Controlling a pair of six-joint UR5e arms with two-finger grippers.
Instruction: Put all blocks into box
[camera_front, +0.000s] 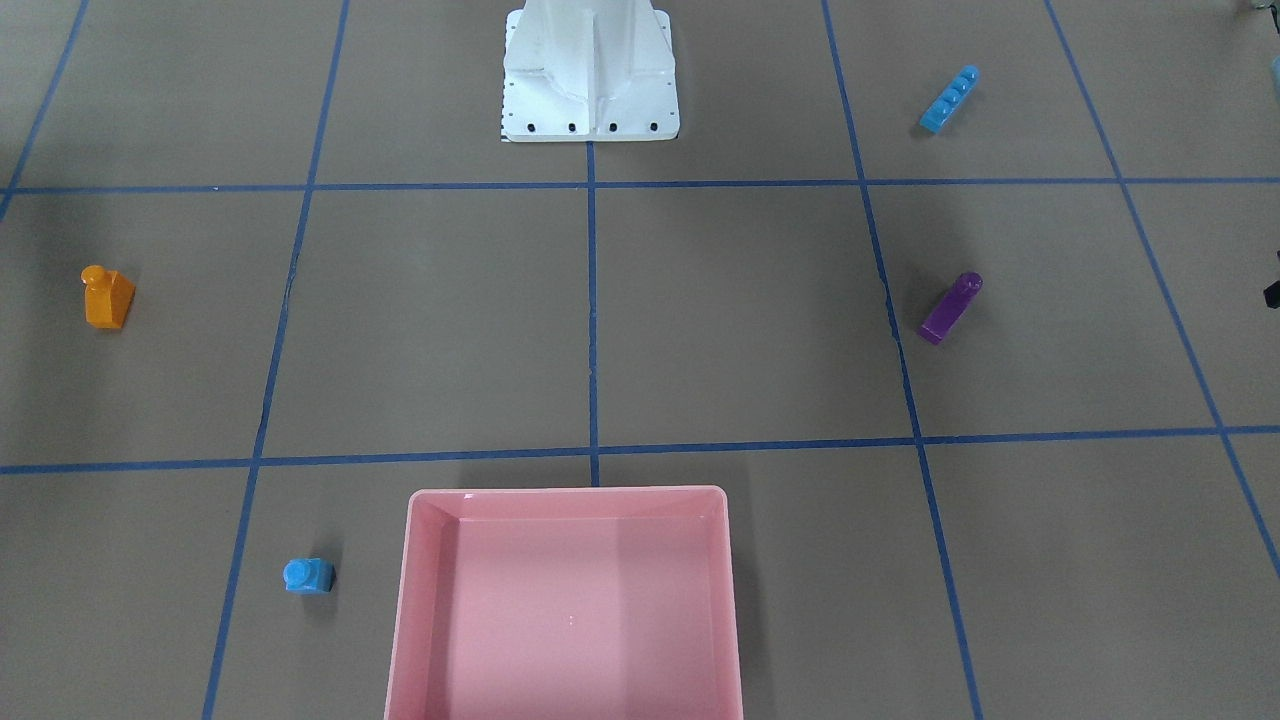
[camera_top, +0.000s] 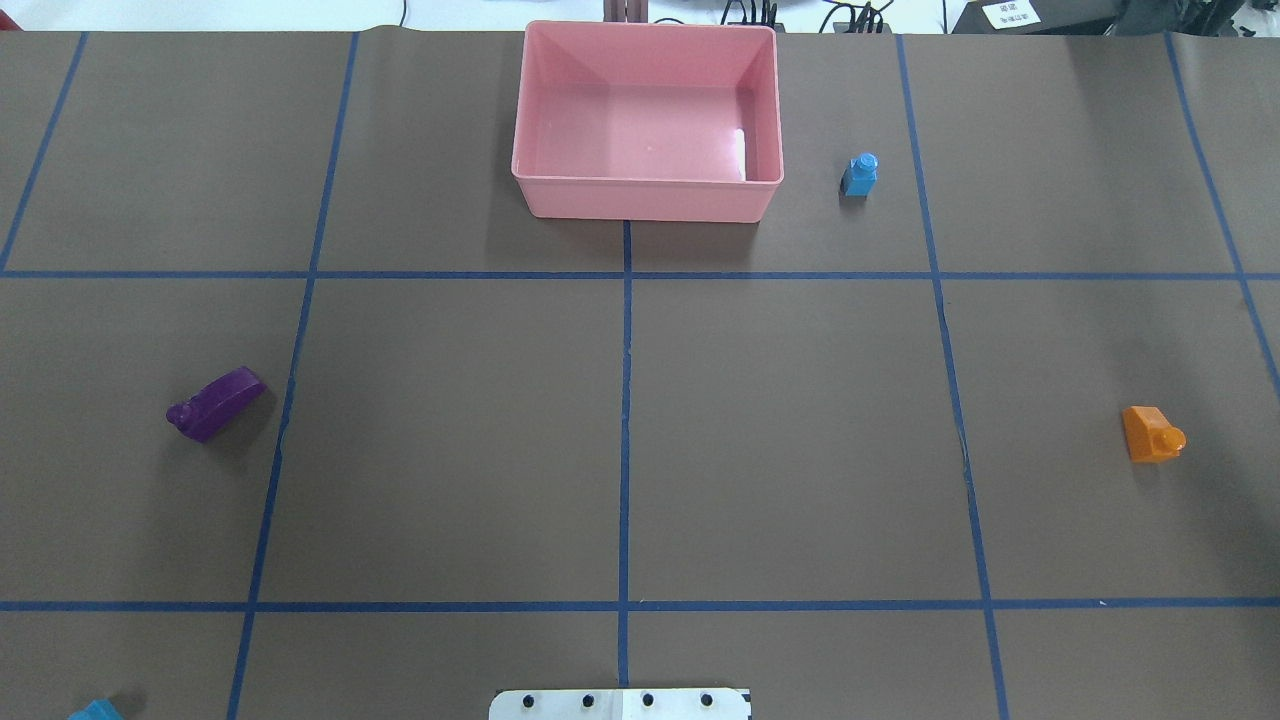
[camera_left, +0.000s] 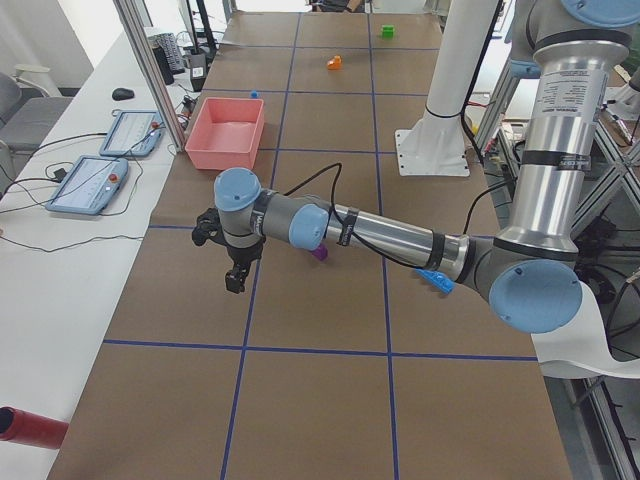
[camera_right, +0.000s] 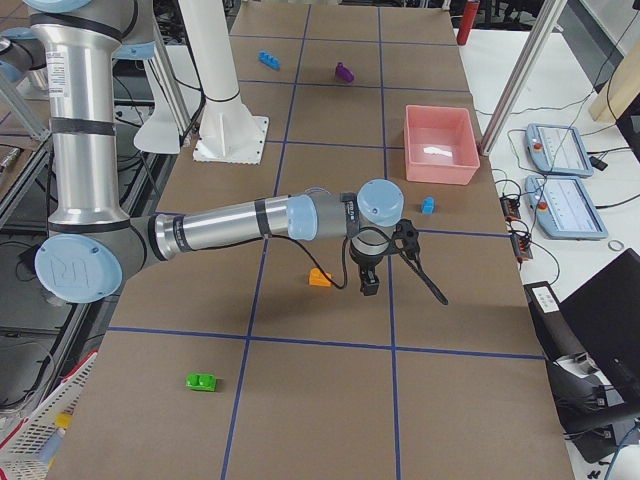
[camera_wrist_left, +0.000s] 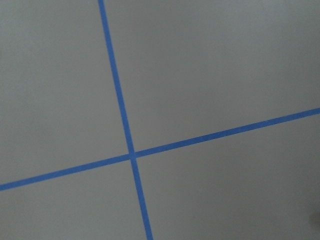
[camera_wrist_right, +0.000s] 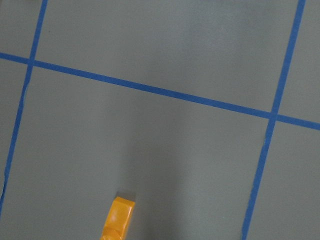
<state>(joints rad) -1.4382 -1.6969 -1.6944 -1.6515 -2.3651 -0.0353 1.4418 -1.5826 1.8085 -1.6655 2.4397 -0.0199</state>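
The left tool (camera_left: 235, 287) hangs above the brown, blue-taped worktop (camera_front: 740, 320) toward its left end, nearer the operators' long edge. It shows only from the side, so I cannot tell whether it is released or clenched. Its wrist view shows only bare worktop and a tape crossing.

The right tool (camera_right: 369, 289) hangs toward the right end, and again only the side view catches it, so its state cannot be told. Near it, on the side toward the robot's edge and apart from it, sits the orange sloped plastic brick (camera_right: 320, 278), which also shows at the bottom of the right wrist view.

The green two-stud plastic brick (camera_right: 202, 381) lies closer to the right end and the robot's edge. The purple curved plastic brick (camera_top: 215, 402) lies in the left half, about midway between the long edges. The long blue four-stud plastic bar (camera_front: 948, 98) lies in the left half, close to the robot's edge.

The large shallow pink plastic tray (camera_top: 640, 200) stands at the middle of the operators' edge. The small blue plastic cube (camera_top: 860, 175) sits just beside its right wall, not touching. All five bricks rest on the worktop outside the tray.
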